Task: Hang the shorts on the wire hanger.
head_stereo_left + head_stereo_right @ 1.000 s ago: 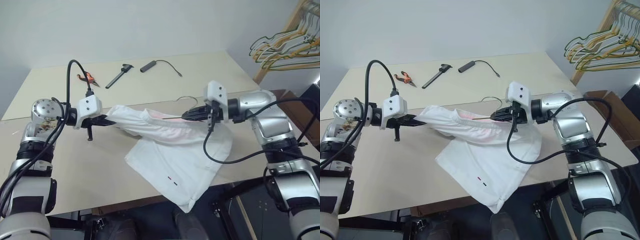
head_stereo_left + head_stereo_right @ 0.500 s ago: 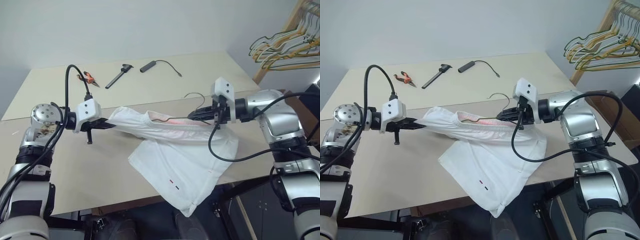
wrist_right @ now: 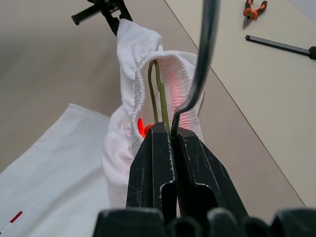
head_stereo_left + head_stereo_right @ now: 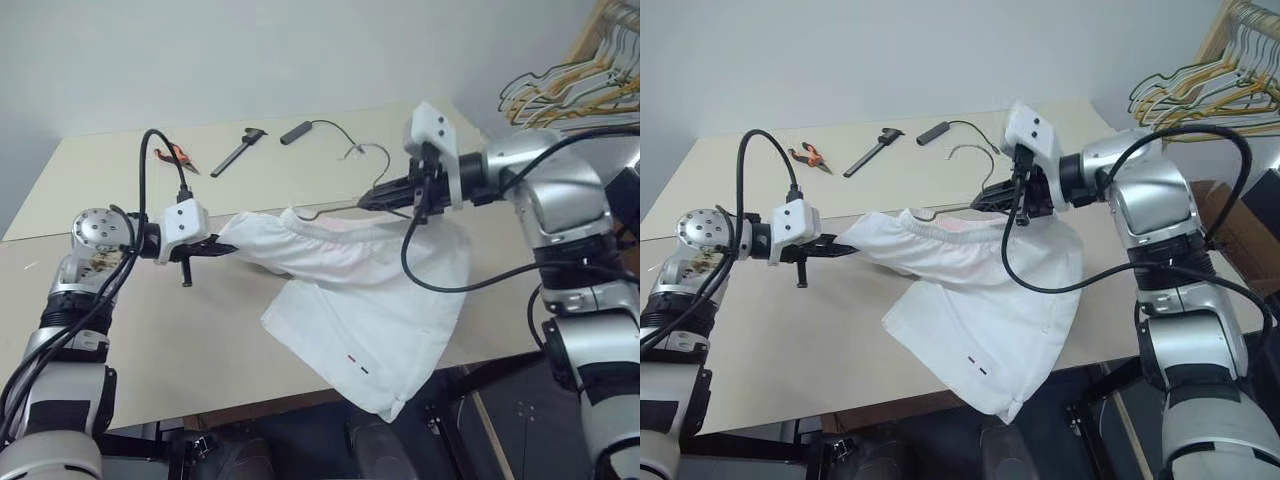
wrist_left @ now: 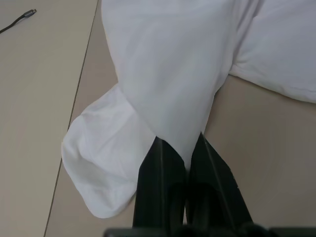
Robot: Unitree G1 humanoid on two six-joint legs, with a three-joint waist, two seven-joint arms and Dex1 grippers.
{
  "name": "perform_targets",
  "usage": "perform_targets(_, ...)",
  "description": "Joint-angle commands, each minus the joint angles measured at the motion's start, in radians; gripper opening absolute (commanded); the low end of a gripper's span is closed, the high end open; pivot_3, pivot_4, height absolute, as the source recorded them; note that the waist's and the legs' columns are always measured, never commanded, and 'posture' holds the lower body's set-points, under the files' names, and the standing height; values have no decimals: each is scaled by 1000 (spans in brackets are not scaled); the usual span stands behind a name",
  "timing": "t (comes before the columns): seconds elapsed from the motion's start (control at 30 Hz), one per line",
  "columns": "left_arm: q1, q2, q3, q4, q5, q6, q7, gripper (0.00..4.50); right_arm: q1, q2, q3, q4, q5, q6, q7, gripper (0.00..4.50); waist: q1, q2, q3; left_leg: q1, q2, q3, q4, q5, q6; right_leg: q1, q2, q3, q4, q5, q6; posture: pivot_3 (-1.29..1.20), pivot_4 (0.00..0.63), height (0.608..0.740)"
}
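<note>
Right gripper (image 3: pixel 170 129) clamped on the wire hanger (image 3: pixel 203 59)

Its frame runs from the fingertips into the shorts (image 3: pixel 123 123), through the gathered waistband, pinkish-red inside. Beyond the shorts, the left gripper (image 3: pixel 106 9) holds their far end; orange-handled pliers (image 3: pixel 254 8) lie on the table (image 3: pixel 256 98).

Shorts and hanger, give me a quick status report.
Left gripper shut on the shorts away from the waistband. Right gripper shut on the wire hanger, its frame inside the waistband. Shorts partly lifted, hem trailing off the table. Nothing in the way.

Soft matt cloth shorts (image 4: pixel 360 300) (gathered waistband); thin metal wire hanger (image 3: pixel 200 74).
</note>
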Motion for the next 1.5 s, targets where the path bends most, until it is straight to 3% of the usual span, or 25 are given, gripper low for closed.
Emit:
perform_targets(0.03,-30,6,7,3,20,-28,30,84,-27,-23,-3,-20,20,4,52,0,0,0,0,0,0,0,0,0,0,0,0,0,0,0,0,-115,50,740)
perform_targets(0.2,0,51,20,-4,15,-34,-10,84,-58,-35,-27,21,15,-10,65,0,-7,0,0,0,0,0,0,0,0,-1,0,0,0,0,0,-115,46,740)
perform_targets(0.33,10,93,79,-87,-104,42,-107,84,-122,-39,-27,91,-7,-40,58,0,-14,0,0,0,0,1,0,0,0,-2,0,1,1,0,0,-119,43,740)
perform_targets(0.53,-28,143,180,-318,-376,375,-261,84,-147,-23,-13,116,-23,-33,39,0,-9,-1,-1,-2,0,0,0,0,0,-2,0,0,1,0,0,-114,40,740)
perform_targets(0.8,25,105,121,-317,-231,245,-162,84,-130,-36,-24,83,6,-22,80,0,-6,2,-4,1,0,0,0,3,-4,-1,0,0,3,0,-1,-117,44,740)
perform_targets(1.13,-11,95,112,-232,-178,176,-126,84,-15,-135,11,-61,47,-37,222,0,-8,2,-5,1,0,0,0,5,-3,-1,0,0,4,2,-2,-120,47,740)
perform_targets(1.5,82,112,99,-320,-192,180,-178,84,-68,-62,-32,3,54,34,91,0,-9,2,-5,1,0,0,0,5,-3,-1,0,0,5,2,-2,-114,44,740)
